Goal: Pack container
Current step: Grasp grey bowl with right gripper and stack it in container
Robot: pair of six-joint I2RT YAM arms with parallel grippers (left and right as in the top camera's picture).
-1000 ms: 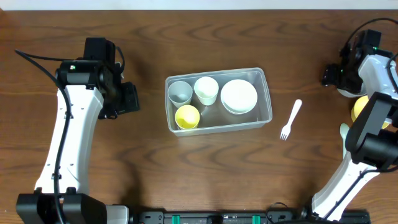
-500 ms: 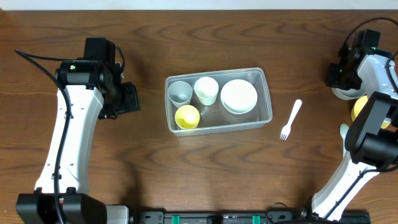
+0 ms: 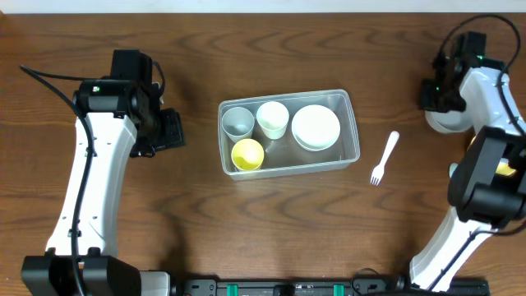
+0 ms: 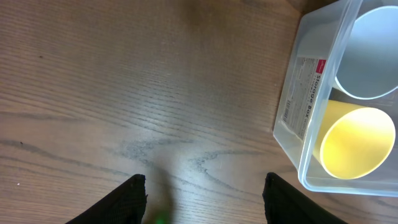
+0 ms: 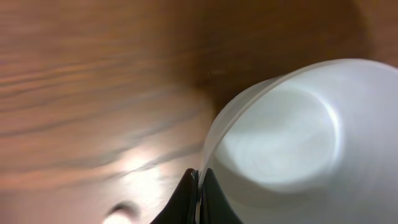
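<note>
Roughly central on the surface [image 3: 246, 222]: container [image 3: 348, 123], three cups [image 3: 272, 119] inside, fork [image 3: 384, 158] near on its right. Left hand [image 4: 205, 199] spread wide, empty, near the container's left end. Right hand [image 5: 199, 183] by the far right corner, pinched tight on a bowl [image 5: 286, 137] rim.

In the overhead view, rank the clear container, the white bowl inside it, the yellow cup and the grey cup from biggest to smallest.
1. clear container
2. white bowl
3. yellow cup and grey cup: these look about the same size, so I won't rank one above the other.
</note>
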